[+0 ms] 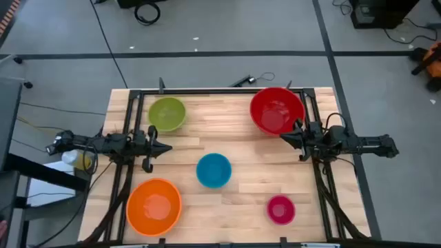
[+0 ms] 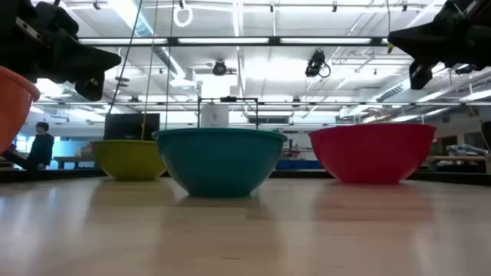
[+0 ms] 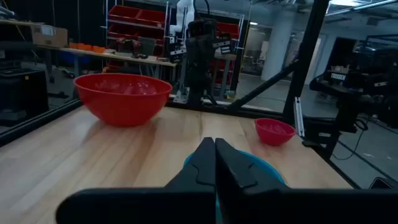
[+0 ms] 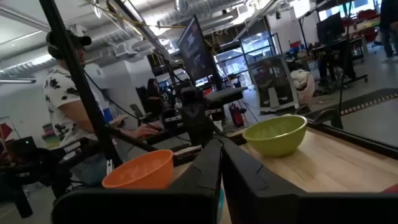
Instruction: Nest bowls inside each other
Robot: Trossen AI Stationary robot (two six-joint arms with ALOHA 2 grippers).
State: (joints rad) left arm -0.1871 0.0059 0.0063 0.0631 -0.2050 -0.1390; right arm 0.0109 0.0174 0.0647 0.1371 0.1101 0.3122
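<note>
Bowls are all still loose on the table (image 1: 241, 165), nothing nested yet. Going big to small in the overhead shot: the red bowl (image 1: 276, 109) sits upper right, the orange bowl (image 1: 154, 206) lower left, the lime green bowl (image 1: 167, 114) upper left, the blue bowl (image 1: 213, 170) dead centre, and the little magenta pink bowl (image 1: 280, 209) lower right. All upright, all well apart from each other.

The left gripper (image 1: 167, 147) hangs at the left edge between green and orange, fingers pinched together with nothing in them. The right gripper (image 1: 284, 136) is at the right, just beside the red bowl's lower rim, also clenched on nothing.

What worries me: those glossy round rims look slippery, so a thin pinch on one could let the bowl tilt or pop out mid-carry. Order matters too; if a smaller bowl goes into the red before the orange does, the stack gets blocked. And the right gripper is so near the red bowl that a careless swing could shove it.
</note>
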